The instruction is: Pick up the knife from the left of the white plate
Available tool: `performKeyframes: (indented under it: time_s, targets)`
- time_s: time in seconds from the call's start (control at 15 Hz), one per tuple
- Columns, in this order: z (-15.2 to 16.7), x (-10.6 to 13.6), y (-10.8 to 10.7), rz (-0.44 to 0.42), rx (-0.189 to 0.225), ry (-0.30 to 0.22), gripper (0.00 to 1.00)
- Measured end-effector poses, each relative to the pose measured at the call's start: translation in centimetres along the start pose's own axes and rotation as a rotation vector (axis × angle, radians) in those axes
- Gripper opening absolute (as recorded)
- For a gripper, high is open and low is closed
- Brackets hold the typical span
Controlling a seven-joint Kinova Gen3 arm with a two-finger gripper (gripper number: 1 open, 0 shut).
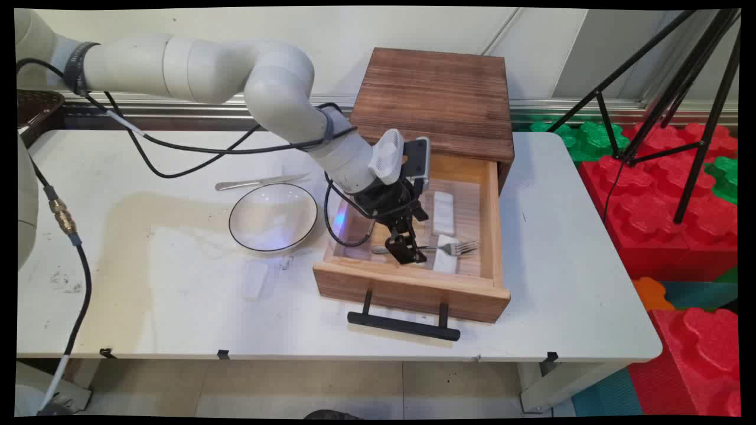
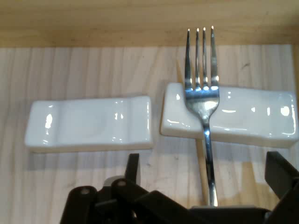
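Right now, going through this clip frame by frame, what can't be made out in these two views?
- Fork: hand view, the handle's end sits behind the end effector linkage; main view, the end effector covers part of the handle.
- Drawer: main view, the arm blocks its back left corner.
- Knife: main view, too small to show detail.

fork [image 2: 204,100]: shiny metal | rests [image 2: 88,123]: glossy white ceramic | drawer [image 2: 140,21]: matt wood

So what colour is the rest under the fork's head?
Glossy white ceramic rest; the hand view shows it best.
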Motion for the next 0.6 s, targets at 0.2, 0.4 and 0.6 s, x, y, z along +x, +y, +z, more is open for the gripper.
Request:
performKeyframes:
  time_s: [0.2, 0.4, 0.6]
  targets:
    - [-1.1, 0.4, -0.1, 0.009, 0.013, 0.013, 1.0]
    - [-2.7, 0.7, -0.1, 0.021, 0.027, 0.031, 1.0]
    - [-4.6, 0.6, -0.2, 0.031, 0.041, 0.049, 1.0]
